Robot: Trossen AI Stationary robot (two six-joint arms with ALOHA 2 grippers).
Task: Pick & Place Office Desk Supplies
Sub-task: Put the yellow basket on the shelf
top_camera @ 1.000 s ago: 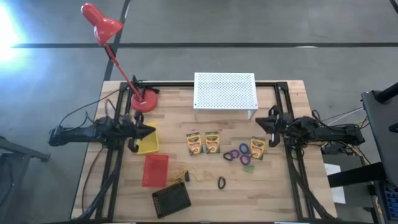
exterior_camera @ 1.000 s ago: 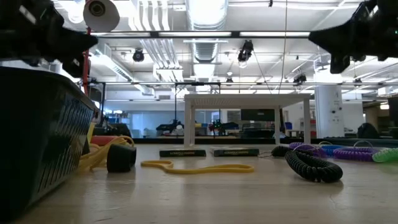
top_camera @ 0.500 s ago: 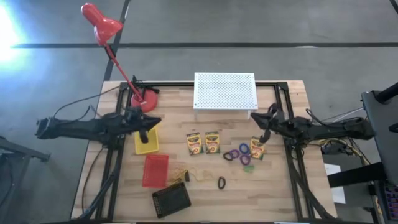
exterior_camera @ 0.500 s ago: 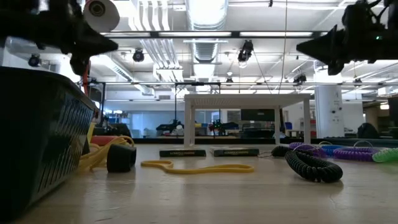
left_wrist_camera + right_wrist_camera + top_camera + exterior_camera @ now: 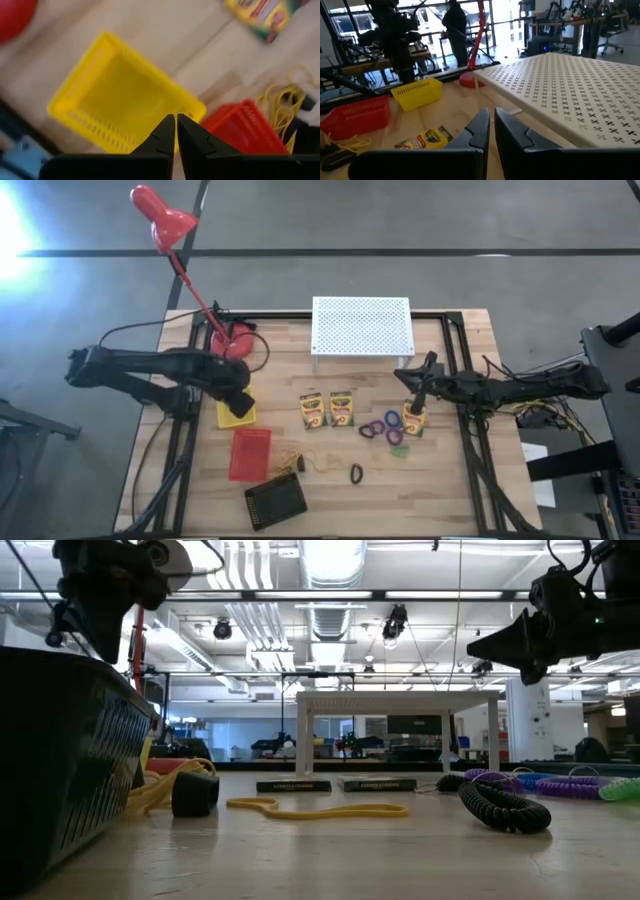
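Three yellow-and-green crayon boxes lie flat on the wooden table: two side by side and one farther right. Purple rings and a green one lie between them, and a black ring lies nearer the front. The yellowish rubber-band tangle lies beside the red basket. My left gripper points down, shut and empty, above the yellow basket. My right gripper points level toward the table's left, shut and empty, above the table near the right crayon box.
A white perforated stand sits at the back centre, a red lamp's base at the back left. A yellow basket, a red basket and a black basket line the left front. A person stands beyond the table.
My left gripper has sunk and tipped from level to pointing down, and now stands over the yellow basket. My right gripper has reached toward the table's left, sinking a little. Both stay shut. Nothing on the table has moved.
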